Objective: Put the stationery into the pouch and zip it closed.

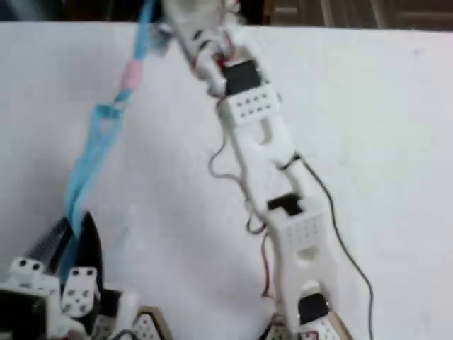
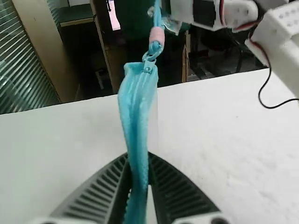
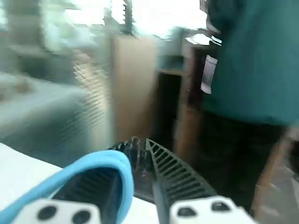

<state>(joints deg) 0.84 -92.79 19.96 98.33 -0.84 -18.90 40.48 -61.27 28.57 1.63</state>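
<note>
Pouch (image 1: 90, 159) lies stretched over the worktop (image 1: 368, 106), its long axis running from 7 to 12 o'clock. The left jaws pinch its 7 o'clock end. The right jaws are pressed together on the pull strap (image 1: 144, 35) at 12 o'clock, in line with the zip.

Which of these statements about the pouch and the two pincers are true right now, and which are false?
1. The left pincer is clamped on the blue pouch. True.
2. The pouch lies flat on the table. False: it is held on edge, stretched between the two arms.
3. The zipper pull sits at the pouch end far from the left pincer. True.
4. The right pincer grips the pouch body. False: it has the blue strap beyond the zipper pull.
</note>
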